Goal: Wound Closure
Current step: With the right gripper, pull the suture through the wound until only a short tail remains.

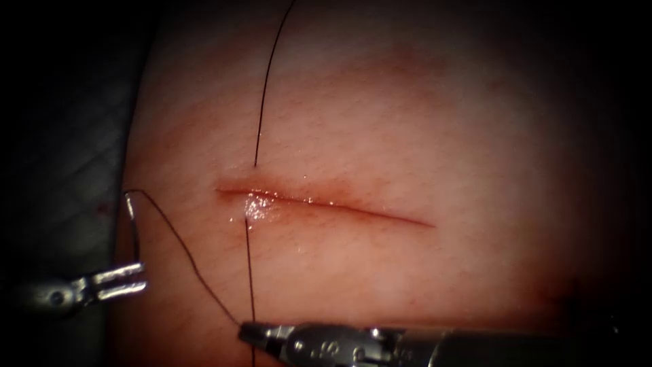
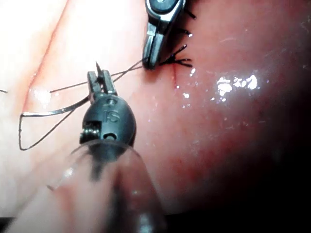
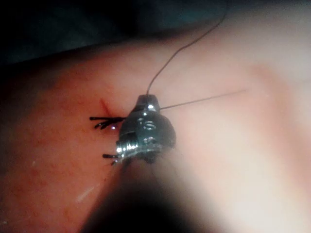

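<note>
The tissue (image 1: 421,122) lies under both tools with the cut (image 1: 339,204) running across it, and one stitch crosses the cut near its left end. That crossing is the weak spot. A hard tug on either strand could make the thread saw into the wet edges there. The right tool (image 1: 248,333) comes in low, below the cut, its jaws pressed together on the thread (image 1: 265,88) where two strands meet. If the grip is too hard it could fray the strand, and if too light the strand could slide free. The left tool (image 1: 132,280) sits off the left side of the cut, pinching the needle (image 1: 134,228) close to its point. The needle is fully out of the tissue. Held so near one end, its long curve could swivel in the jaws, and the loose loop trailing from its blunt end could snag on either tool. It is hard to tell whether the right jaws hold one strand or both, because the tool's own tip covers the crossing. The thread's far end runs off the top edge of the endoscope view. In the left wrist view, short cut ends of thread (image 2: 181,61) bristle just beside the right tool's tip, but their knots are too small to make out.
</note>
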